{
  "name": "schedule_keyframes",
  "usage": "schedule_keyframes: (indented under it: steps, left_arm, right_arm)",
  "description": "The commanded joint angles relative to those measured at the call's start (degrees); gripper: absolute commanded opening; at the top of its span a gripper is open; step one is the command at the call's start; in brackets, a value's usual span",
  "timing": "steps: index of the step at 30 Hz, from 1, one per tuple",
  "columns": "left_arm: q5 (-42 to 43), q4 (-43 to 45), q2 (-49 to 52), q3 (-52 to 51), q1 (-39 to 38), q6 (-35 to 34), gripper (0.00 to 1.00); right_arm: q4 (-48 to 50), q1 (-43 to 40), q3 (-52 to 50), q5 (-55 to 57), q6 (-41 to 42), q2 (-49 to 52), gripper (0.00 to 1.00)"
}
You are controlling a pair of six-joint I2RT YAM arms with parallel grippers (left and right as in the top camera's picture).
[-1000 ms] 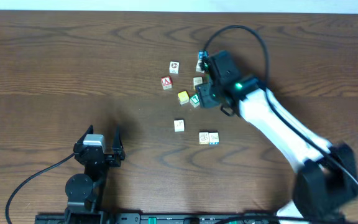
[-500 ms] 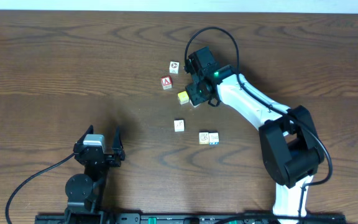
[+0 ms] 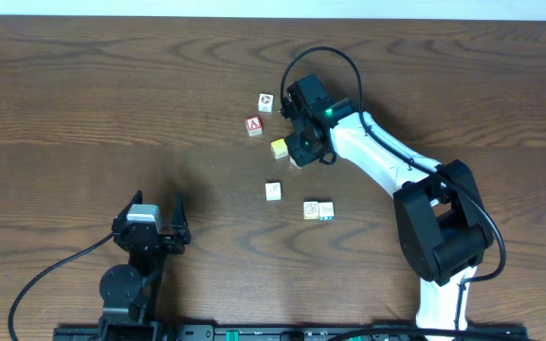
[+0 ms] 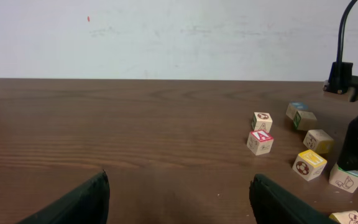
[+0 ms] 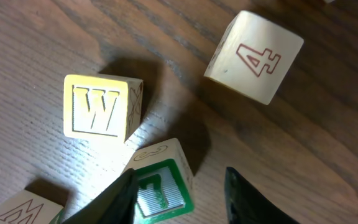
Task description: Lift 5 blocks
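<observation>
Spacing among the cubes explained the approach: most sat loose on the tabletop (image 3: 83, 85) with a little bare wood around them, room enough for jaws to drop on either side of one without knocking the next. The right gripper (image 3: 301, 144) hung low over the cluster toward one o'clock of the tabletop's middle. Its wrist view showed the green-lettered block (image 5: 159, 190) directly beneath, flat on the wood between the jaws. Those jaws stood apart, one close against the block's nine o'clock side and the other leaving a visible gap at three o'clock, so nothing was clamped and the block was not yet lifted. The yellow block (image 5: 101, 107) lay just beside at eleven o'clock in that view and the cream "4" block (image 5: 253, 56) at one o'clock, near enough that a narrow straddle looked the sensible choice. From overhead, a lone cream block (image 3: 273, 190) and a touching pair of blocks (image 3: 311, 209) lay toward six o'clock of the gripper, and the red "A" cube (image 3: 253, 125) at ten o'clock. The left gripper (image 3: 159, 204) sat at seven o'clock, well apart from everything, its jaws spread wide and empty, presumably to keep clear.
</observation>
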Motion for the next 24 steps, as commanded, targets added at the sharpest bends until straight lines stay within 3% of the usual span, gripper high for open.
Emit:
schedule_keyframes:
  steps: [1, 5, 8, 12, 14, 17, 24]
  left_arm:
    - [1.01, -2.27, -0.04, -0.68, 0.28, -0.31, 0.73]
    - [1.01, -2.27, -0.04, -0.68, 0.28, -0.31, 0.73]
    - [0.98, -2.27, -0.04, -0.68, 0.28, -0.31, 0.73]
    - [1.01, -2.27, -0.04, -0.68, 0.28, -0.31, 0.73]
    - [0.98, -2.27, -0.04, -0.68, 0.28, -0.31, 0.73]
    - [0.98, -2.27, -0.04, -0.68, 0.28, -0.31, 0.73]
    - [0.98, -2.27, -0.04, -0.68, 0.28, -0.31, 0.73]
  right_arm:
    - [-1.03, 0.26, 0.39, 0.11, -1.42, -0.24, 0.36]
    - [-2.49, 0.26, 0.39, 0.13, -1.42, -0.24, 0.30]
    - [-3.93, 0.33, 0.39, 0.15, -1.11, -0.26, 0.17]
    - [-4.48, 0.37, 0.39, 0.13, -0.68, -0.26, 0.13]
    - [-4.26, 0.48, 0.39, 0.13, -0.70, -0.37, 0.20]
    - [-4.07, 0.68, 0.42, 0.74, -0.74, -0.74, 0.52]
    - [-4.13, 0.63, 0.68, 0.79, -0.76, -3.96, 0.58]
